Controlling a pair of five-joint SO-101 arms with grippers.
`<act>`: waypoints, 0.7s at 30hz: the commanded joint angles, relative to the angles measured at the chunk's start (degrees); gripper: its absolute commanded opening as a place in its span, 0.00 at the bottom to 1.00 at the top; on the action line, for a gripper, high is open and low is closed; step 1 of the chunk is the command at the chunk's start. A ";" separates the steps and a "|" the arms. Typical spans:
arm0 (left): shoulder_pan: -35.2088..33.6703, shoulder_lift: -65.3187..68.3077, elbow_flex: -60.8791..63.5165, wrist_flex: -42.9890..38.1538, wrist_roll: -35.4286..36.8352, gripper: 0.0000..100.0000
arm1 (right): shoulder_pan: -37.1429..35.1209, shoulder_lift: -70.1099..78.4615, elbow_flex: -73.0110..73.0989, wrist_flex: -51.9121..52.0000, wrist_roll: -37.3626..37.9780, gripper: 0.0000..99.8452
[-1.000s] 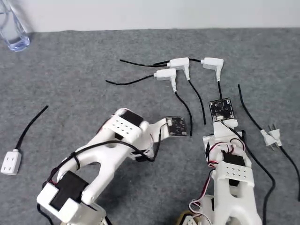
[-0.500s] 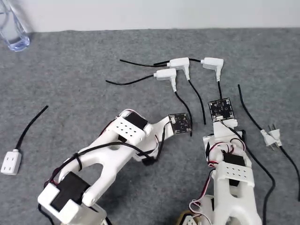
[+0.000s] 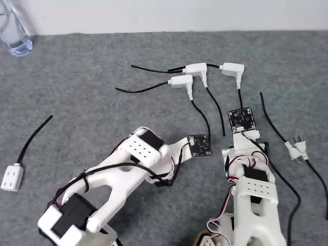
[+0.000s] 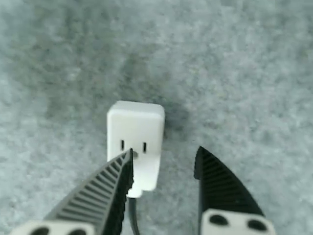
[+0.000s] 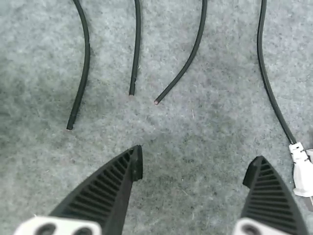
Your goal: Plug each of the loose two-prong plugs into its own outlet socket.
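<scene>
A white outlet socket with two slots lies on the grey carpet, its cord running back toward the camera. My left gripper is open just over it, and one finger overlaps its edge. In the high view the left arm's wrist is at the table's middle. My right gripper is open above bare carpet, with a white two-prong plug beside one finger. The same plug lies right of the right arm's wrist. Three white sockets cluster at the back centre.
Another white socket with a black cord lies at the far left. Three loose black cord ends lie ahead of the right gripper. A clear bottle stands at the back left corner. Open carpet lies between the far-left socket and the arms.
The left arm has swung its wrist to the right and slightly nearer the front edge. The right arm, sockets and plug have stayed put.
</scene>
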 commanded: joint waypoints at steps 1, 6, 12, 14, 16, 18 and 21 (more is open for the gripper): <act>-2.02 0.35 1.27 -5.10 -1.58 0.19 | -0.75 -0.66 -0.35 -0.75 0.70 0.33; -3.52 6.07 0.66 -5.71 -4.13 0.19 | -0.75 -0.66 -0.35 -0.75 0.70 0.33; -3.69 7.21 -1.19 -2.81 -5.19 0.19 | -0.75 -0.66 -0.35 -0.75 0.70 0.33; -3.78 7.21 -1.10 -2.73 -6.77 0.19 | -0.75 -0.66 -0.35 -0.75 0.70 0.33; -4.84 7.21 -1.63 -2.90 -7.47 0.19 | -0.75 -0.66 -0.35 -0.75 0.70 0.33; -6.15 7.21 -3.30 -2.90 -7.47 0.19 | -0.75 -0.66 -0.35 -0.75 0.70 0.33; -8.26 6.59 -6.46 -1.67 -7.47 0.19 | -0.75 -0.66 -0.35 -0.75 0.70 0.33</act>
